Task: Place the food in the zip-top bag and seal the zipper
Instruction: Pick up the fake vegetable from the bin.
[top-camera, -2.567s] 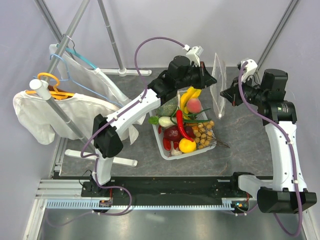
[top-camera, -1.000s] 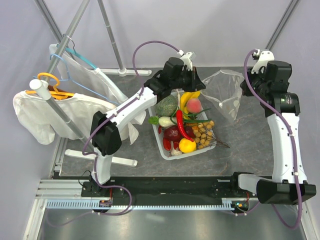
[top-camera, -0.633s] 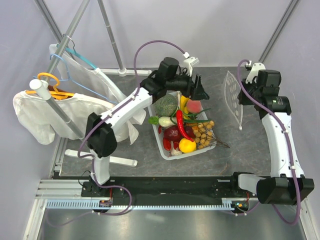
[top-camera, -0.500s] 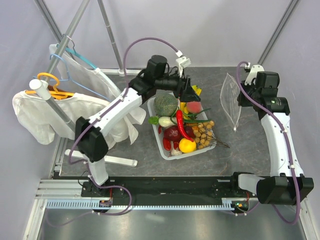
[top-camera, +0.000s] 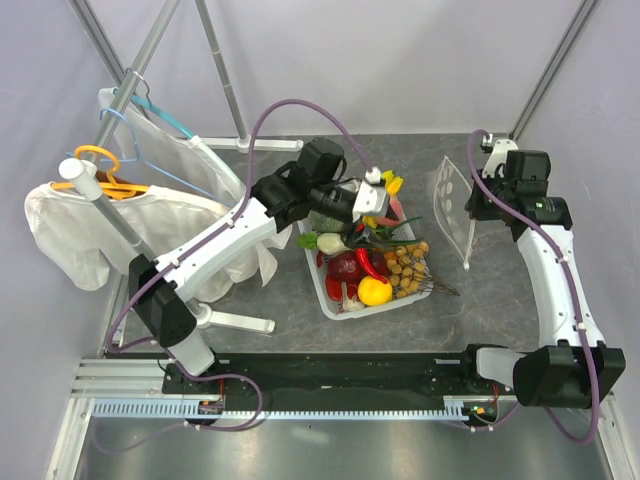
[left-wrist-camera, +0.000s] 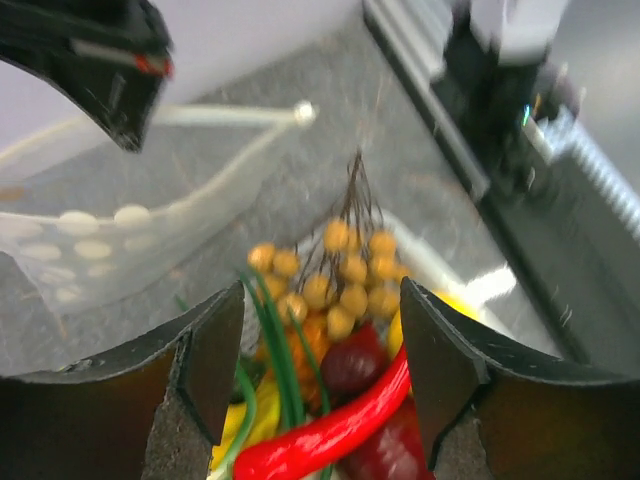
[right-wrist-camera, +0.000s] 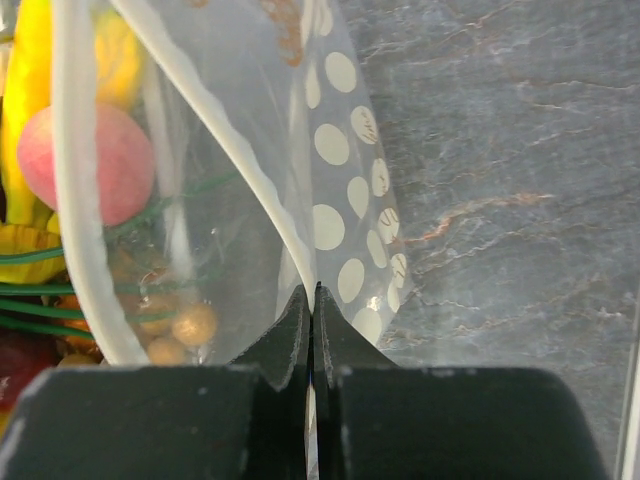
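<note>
The zip-top bag (right-wrist-camera: 340, 150) is thin clear plastic, shiny, printed with white dots. The chili pepper (left-wrist-camera: 330, 430) looks glossy and smooth. The table (right-wrist-camera: 500, 150) is matt grey, stone-veined. At its left edge hangs soft white cloth (top-camera: 70, 225)

White arm links (top-camera: 215, 245), black joints (top-camera: 322, 160), purple cables (top-camera: 290, 101).

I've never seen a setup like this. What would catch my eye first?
A white slotted plastic basket heaped with bright toy fruit and vegetables sits mid-table, a long glossy red chili pepper lying across the pile. The left claw hangs open above its far end, while the right claw pinches a clear plastic bag with white dots, held up on edge to the basket's right.
</note>
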